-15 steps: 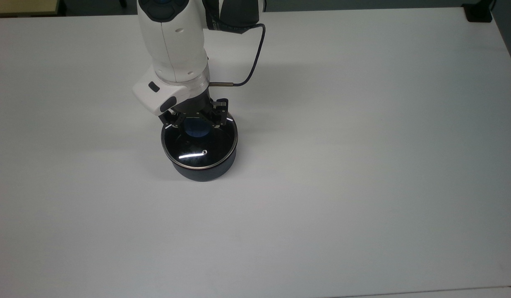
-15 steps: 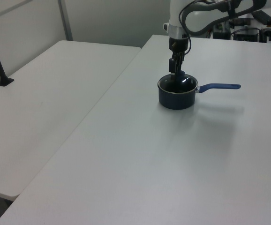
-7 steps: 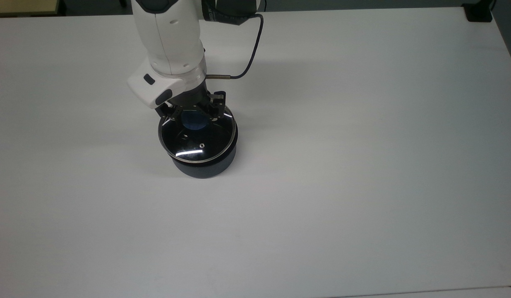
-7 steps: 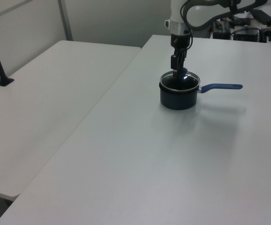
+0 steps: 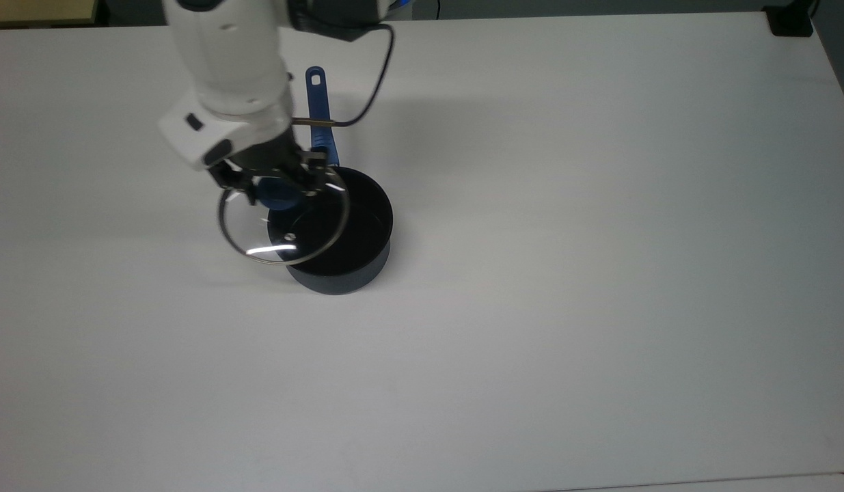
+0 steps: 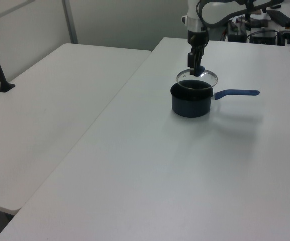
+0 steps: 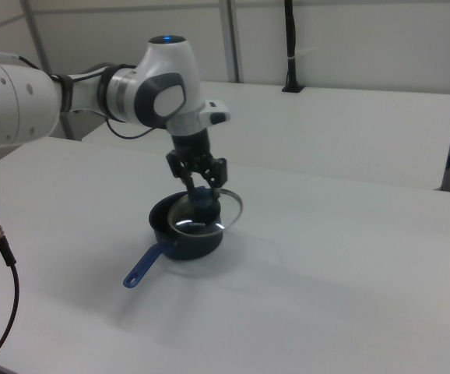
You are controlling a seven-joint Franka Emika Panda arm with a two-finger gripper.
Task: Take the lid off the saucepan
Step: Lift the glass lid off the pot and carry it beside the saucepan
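Pincer: fingers pinched on the blue knob of the lid, one finger on each side of it; in the right view the pincer hangs straight down from the white wrist, and in the left view the pincer sits above the far rim of the pot.
Lid: clear glass disc with a thin metal rim, held in the air by its knob, off the saucepan and clear of its rim; in the top view it overlaps the pot's opening toward the top view's left, part of it over bare bench; a small vent hole shows near a bright streak of reflected light; in the left view the lid floats just above the pot; in the right view the lid looks slightly tilted.
Saucepan: dark, round and deep, standing upright on the bench, its opening partly uncovered and its dark inside showing; in the left view the saucepan sits below the lid.
Handle: long, straight, blue, with a hole at its end, pointing toward the top view's upper edge and passing behind the arm; in the left view it points to the left view's right.
Bench: white, plain surface carrying the saucepan.
Cable: dark, looping from the wrist up past the handle.
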